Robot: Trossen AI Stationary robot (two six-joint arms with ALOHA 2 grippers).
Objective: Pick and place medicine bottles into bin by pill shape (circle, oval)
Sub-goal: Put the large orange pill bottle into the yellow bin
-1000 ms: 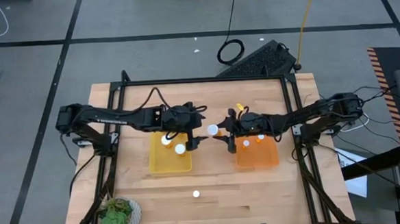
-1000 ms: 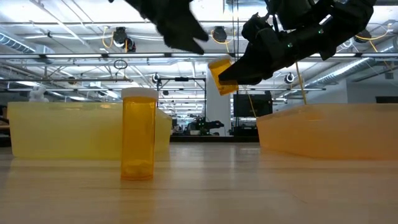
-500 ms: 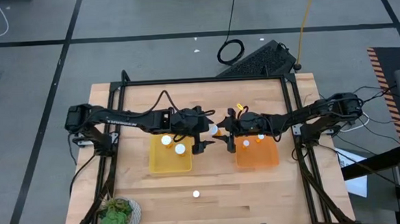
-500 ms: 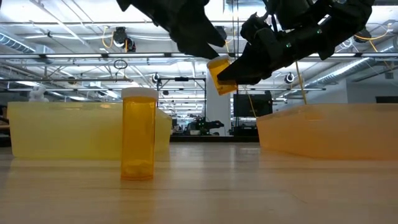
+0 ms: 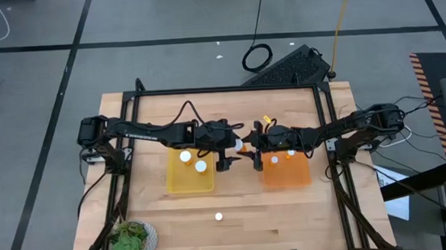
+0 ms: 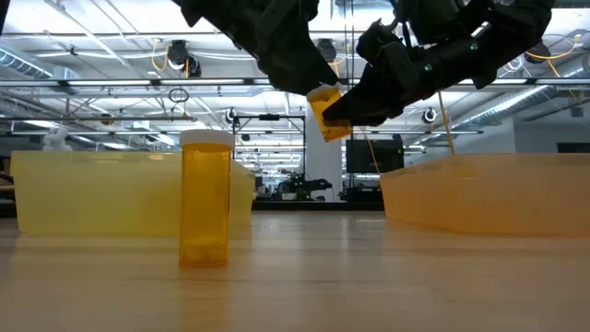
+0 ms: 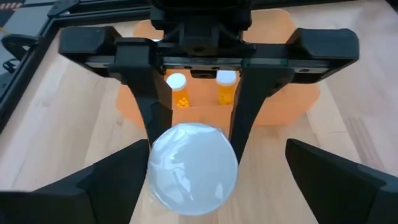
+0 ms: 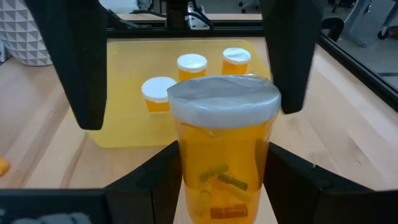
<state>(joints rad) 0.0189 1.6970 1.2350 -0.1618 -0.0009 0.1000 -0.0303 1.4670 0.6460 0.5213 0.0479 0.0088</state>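
Note:
A medicine bottle (image 8: 224,143), amber with a white cap (image 7: 193,158), hangs in the air between the yellow tray (image 5: 189,180) and the orange tray (image 5: 287,175). My right gripper (image 5: 249,148) is shut on it. My left gripper (image 5: 228,151) is open at the cap end, its fingers (image 8: 84,62) standing on either side of the cap without touching it. Three bottles (image 8: 191,65) stand in the yellow tray and three (image 7: 227,84) in the orange one. Another bottle (image 6: 205,198) stands upright on the table near its front. My right gripper pinches the bottle's amber body (image 8: 186,168) between its two fingers (image 8: 146,186). They come level from the table's right side and lie along the bottle. The cap end points away from the gripper, toward my left gripper. The bottle is lifted clear and tilted.
A green plant on a white plate (image 5: 133,238) sits at the table's near left corner. A black frame (image 5: 225,89) runs around the work area. Bare wood lies between the trays and the front edge, apart from the lone bottle (image 5: 218,215).
My left gripper has gone toward the table's right edge, from over the yellow tray up to the held bottle, and its fingers now flank the cap. My right gripper and the bottle have kept still.

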